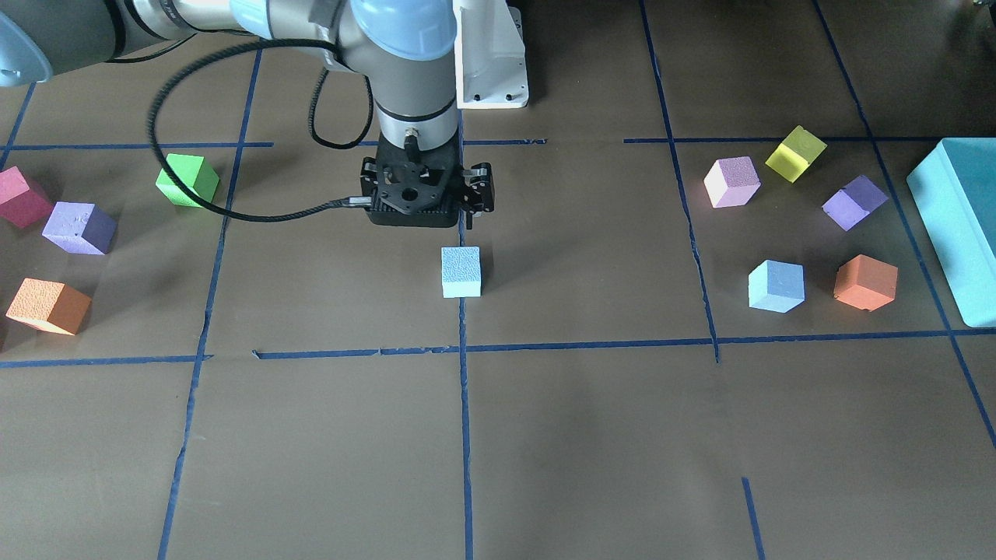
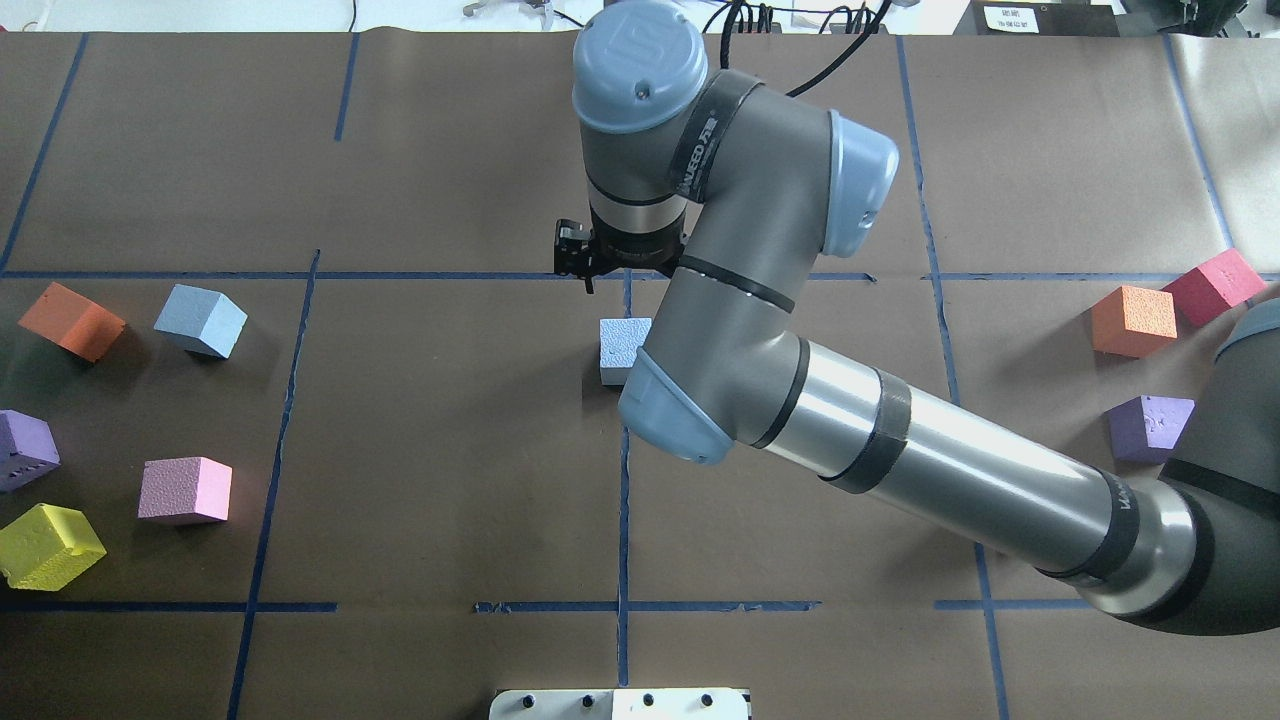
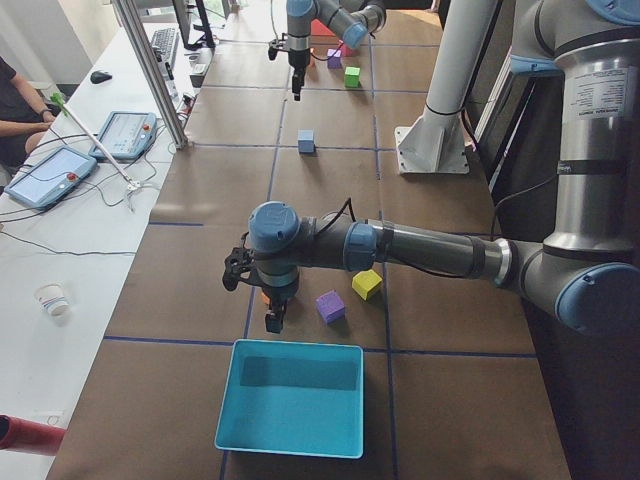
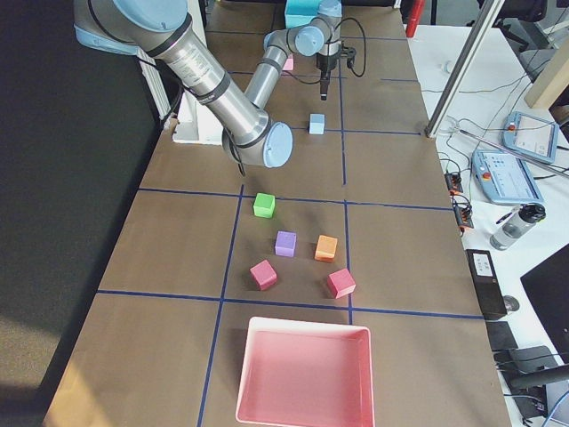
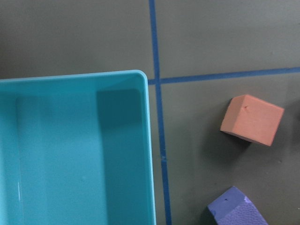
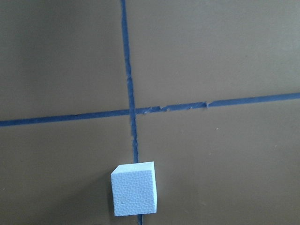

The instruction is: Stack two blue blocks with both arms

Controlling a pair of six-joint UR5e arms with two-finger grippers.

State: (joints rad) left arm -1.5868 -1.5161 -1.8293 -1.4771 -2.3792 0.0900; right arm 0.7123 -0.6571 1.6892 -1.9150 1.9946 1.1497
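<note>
Rough blue block (image 1: 461,271) sits alone mid-worktop (image 1: 591,435), on a tape line; right gripper (image 1: 420,196) hovers above, just to the robot's side of it; its fingers are spread. Smoother blue block (image 1: 776,285) lies well apart on the left arm's side, just beside an orange cube (image 1: 865,281), near the teal box (image 1: 955,225). Left gripper (image 3: 272,322) hangs near that box; seen only from the table ends, so the fingers' state is not readable; its wrist camera shows box, orange cube and a purple cube (image 5: 234,208), no blue.

Judgement: centre block reads as the base; step in hand is the left arm fetching the smoother block. To do it well: shift toward the table's middle until the blue block centres under the wrist; turn the wrist to match its skewed faces; close on the pair of faces clear of the orange cube; right arm should leave the centre free before placement; lower square, release only on contact.
</note>
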